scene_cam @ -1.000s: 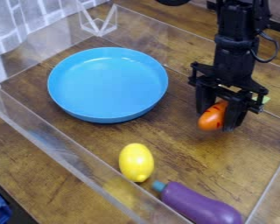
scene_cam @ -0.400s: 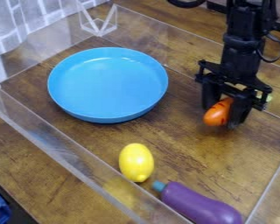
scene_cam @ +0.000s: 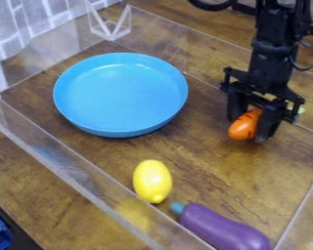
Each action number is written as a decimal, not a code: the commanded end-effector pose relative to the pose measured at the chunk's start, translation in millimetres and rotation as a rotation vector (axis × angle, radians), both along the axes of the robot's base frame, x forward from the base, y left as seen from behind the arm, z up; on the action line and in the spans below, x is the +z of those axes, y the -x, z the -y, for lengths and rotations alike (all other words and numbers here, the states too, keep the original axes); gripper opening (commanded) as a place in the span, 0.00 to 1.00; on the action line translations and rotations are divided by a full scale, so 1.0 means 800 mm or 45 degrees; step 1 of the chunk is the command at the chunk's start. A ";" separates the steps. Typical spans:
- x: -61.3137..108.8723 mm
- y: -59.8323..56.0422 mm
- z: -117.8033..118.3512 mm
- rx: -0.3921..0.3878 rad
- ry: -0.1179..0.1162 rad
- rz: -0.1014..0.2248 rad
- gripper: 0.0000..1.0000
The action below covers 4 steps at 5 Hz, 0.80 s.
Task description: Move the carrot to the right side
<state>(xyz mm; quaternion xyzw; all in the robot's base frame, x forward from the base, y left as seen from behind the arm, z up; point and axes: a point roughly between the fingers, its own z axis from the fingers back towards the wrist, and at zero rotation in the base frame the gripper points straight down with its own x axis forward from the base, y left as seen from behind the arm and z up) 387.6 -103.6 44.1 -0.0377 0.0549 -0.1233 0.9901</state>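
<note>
Carrot (scene_cam: 243, 127) — bright orange, partly hidden

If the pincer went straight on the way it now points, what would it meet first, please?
Most likely the table, just beneath the carrot that sits between its tips; how much height remains is hard to judge from this view.

My arm (scene_cam: 273, 47) finished in black, my gripper (scene_cam: 258, 119) likewise black, blocky segmented housings along my arm, narrow angular fingers, small pale glints on the dark surfaces, finer markings too small to read
</note>
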 end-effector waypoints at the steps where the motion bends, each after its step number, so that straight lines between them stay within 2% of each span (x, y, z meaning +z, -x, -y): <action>1: 0.030 -0.013 -0.011 0.020 0.016 0.080 0.00; 2: 0.034 -0.011 -0.015 0.021 0.017 0.077 0.00; 4: 0.041 -0.008 -0.011 0.005 -0.002 0.059 0.00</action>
